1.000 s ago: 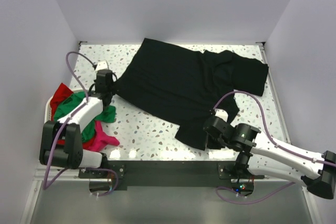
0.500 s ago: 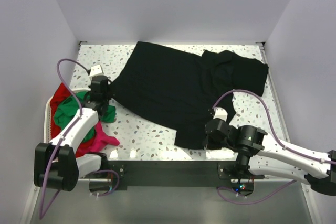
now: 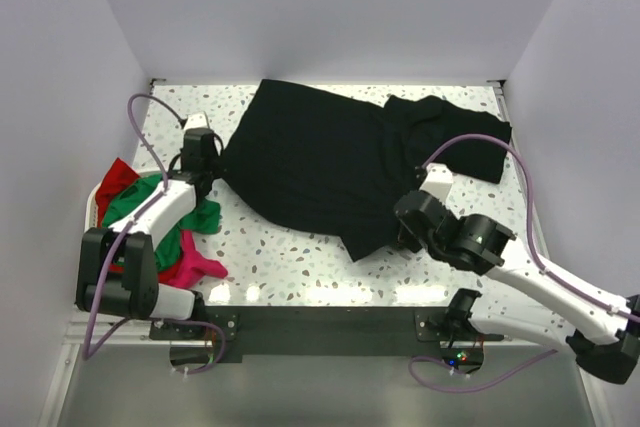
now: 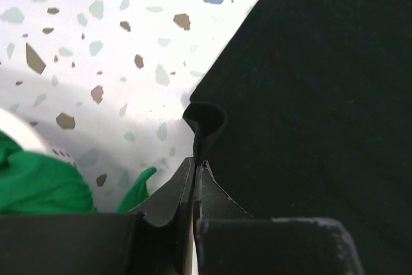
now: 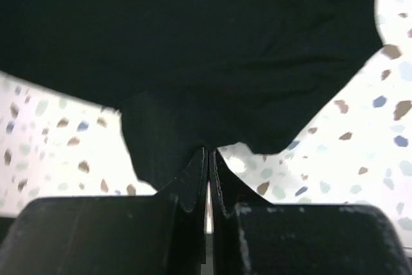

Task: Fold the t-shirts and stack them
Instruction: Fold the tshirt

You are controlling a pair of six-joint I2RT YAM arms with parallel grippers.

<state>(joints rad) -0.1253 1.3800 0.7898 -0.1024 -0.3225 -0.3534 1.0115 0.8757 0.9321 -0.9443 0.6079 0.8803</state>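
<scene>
Black cloth dominates the figure: the black t-shirt (image 3: 340, 162) is laid out, somewhat rumpled, with its far edge towards the back wall and one sleeve (image 3: 465, 137) bunched at its right end. Its left edge is pinched by the left gripper (image 3: 205, 175), the jaws being pressed together on a small raised fold (image 4: 205, 120) of the cloth. Its near hem is held by the right gripper (image 3: 405, 235), whose jaws are likewise closed tight on a flap of the black cloth (image 5: 161, 140). To the left of the black t-shirt, and apart from it, three further shirts are heaped together: the green t-shirt (image 3: 135, 202) uppermost, the red t-shirt (image 3: 115, 177) behind it, and the magenta t-shirt (image 3: 192, 265) nearest the arm bases. Beneath the black t-shirt the speckled table (image 3: 280, 247) is lit brightly.
</scene>
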